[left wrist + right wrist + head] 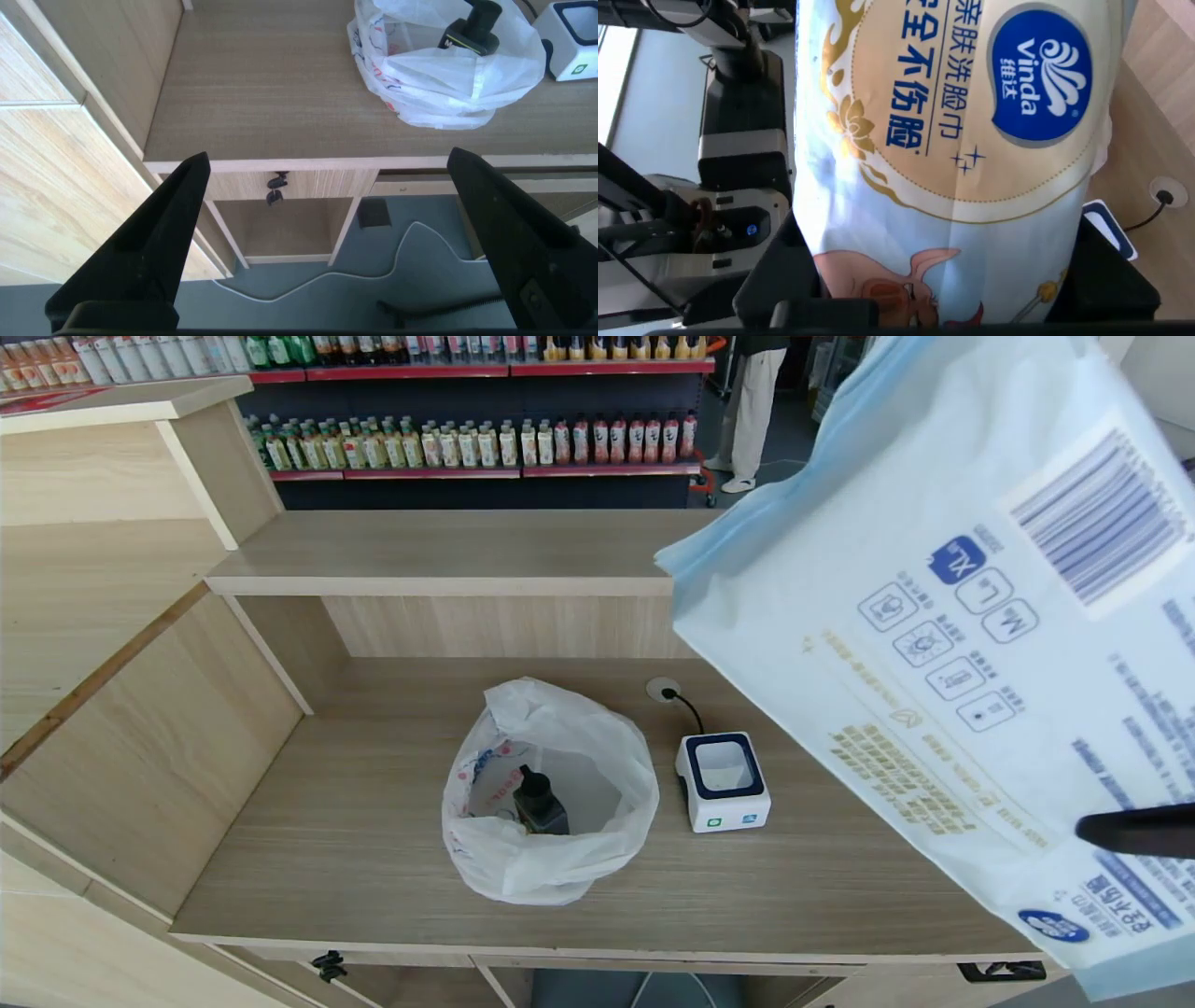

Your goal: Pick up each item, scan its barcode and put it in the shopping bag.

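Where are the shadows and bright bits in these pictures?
Head view: the crinkly white plastic shopping bag drops only a faint shadow on the pale wooden counter. Left wrist view: the left gripper looks like a dark silhouette against the lit counter. Right wrist view: the white-and-blue soft packet looks brightly lit.

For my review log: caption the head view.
Large pale-blue package held up at right, barcode toward the camera; on the counter, a scanner beside a shopping bag holding a dark bottle.
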